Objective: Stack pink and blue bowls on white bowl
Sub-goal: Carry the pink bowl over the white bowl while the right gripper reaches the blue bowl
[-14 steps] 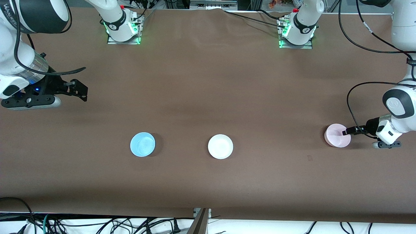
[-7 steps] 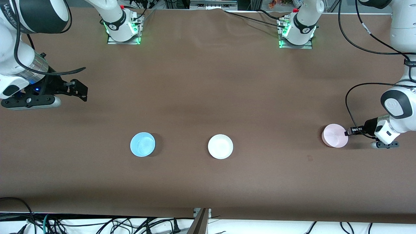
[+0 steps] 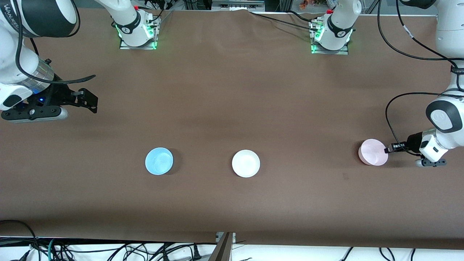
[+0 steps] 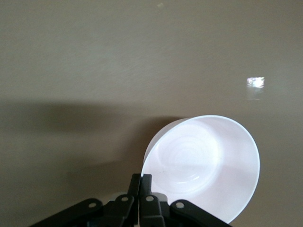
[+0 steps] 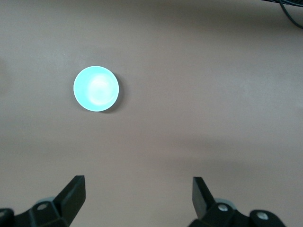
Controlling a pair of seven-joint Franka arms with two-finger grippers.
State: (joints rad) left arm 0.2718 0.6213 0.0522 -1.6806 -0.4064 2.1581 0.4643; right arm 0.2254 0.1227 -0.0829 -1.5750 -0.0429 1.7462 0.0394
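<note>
The pale pink bowl (image 3: 372, 152) is at the left arm's end of the table, upright. My left gripper (image 3: 389, 148) is shut on its rim. In the left wrist view the fingers (image 4: 146, 178) pinch the rim and the bowl (image 4: 203, 163) looks washed out. The white bowl (image 3: 245, 163) sits upright mid-table. The light blue bowl (image 3: 159, 161) sits beside it toward the right arm's end and shows in the right wrist view (image 5: 96, 89). My right gripper (image 3: 90, 101) is open and empty, waiting above the table at the right arm's end (image 5: 138, 187).
The brown table (image 3: 232, 108) carries only the three bowls. The two arm bases (image 3: 137, 34) (image 3: 330, 38) stand along its far edge. Cables (image 3: 395, 108) hang by the left arm.
The left gripper has closed on the pink bowl's rim. The bowl has shifted slightly toward the table's middle. The right arm has not moved.
</note>
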